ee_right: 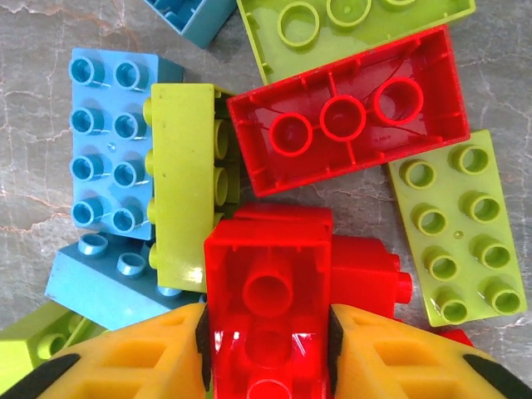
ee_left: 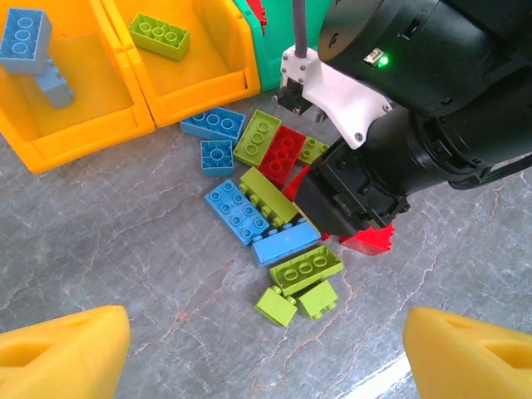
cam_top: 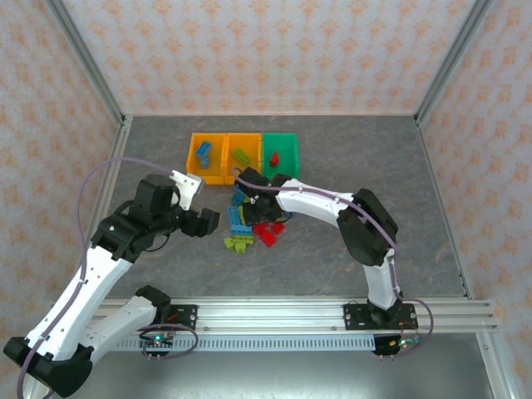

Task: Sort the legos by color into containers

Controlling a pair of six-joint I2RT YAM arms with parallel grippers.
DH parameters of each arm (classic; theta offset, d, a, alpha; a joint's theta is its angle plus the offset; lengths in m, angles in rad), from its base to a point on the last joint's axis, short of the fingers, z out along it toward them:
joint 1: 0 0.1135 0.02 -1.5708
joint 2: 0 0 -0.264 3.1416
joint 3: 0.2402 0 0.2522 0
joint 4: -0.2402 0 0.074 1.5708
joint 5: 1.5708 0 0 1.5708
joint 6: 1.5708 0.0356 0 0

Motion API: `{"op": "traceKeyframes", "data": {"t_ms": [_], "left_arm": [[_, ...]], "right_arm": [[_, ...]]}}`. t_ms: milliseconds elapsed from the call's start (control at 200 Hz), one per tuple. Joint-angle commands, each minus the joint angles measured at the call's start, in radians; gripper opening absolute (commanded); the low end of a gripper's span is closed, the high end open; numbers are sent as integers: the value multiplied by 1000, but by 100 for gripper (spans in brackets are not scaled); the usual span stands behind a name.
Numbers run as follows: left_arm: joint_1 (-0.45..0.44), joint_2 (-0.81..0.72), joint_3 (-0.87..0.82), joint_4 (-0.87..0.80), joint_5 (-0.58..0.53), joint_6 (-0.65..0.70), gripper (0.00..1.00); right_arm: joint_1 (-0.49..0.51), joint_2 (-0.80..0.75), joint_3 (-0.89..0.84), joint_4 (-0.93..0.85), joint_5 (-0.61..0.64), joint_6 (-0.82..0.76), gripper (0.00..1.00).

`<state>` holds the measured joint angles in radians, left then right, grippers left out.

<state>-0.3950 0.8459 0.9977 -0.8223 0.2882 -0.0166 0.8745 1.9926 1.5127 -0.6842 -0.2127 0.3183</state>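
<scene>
Your left gripper (ee_left: 266, 353) hangs over the grey table (cam_top: 349, 258), fingers spread wide, facing the brick pile (cam_top: 248, 229). Your right gripper (ee_right: 268, 353) is down in that pile, clamped on a red brick (ee_right: 266, 287) among blue and lime ones. Beyond, three bins stand in a row: the left orange bin (cam_top: 208, 178) holds blue bricks (cam_top: 205, 154), the middle orange bin (cam_top: 249, 141) a lime brick (cam_top: 242, 156), and the green bin (cam_top: 288, 141) a red brick (cam_top: 274, 156).
</scene>
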Motion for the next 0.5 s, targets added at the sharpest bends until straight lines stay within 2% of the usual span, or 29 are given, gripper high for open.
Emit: {"op": "traceKeyframes", "data": {"t_ms": [0, 110, 260, 390, 495], "left_arm": [[1, -9, -13, 28, -43, 30, 87], [2, -20, -25, 27, -56, 30, 88], [2, -30, -39, 25, -82, 28, 89], [3, -39, -45, 32, -87, 27, 89], [2, -39, -49, 33, -91, 26, 90]], "right_arm": [[8, 9, 36, -67, 26, -35, 36], [7, -15, 44, -78, 54, -36, 33], [8, -131, 24, -43, 114, -27, 31], [-5, -210, 42, -42, 254, -17, 31], [-62, -205, 101, -56, 362, -16, 32]]}}
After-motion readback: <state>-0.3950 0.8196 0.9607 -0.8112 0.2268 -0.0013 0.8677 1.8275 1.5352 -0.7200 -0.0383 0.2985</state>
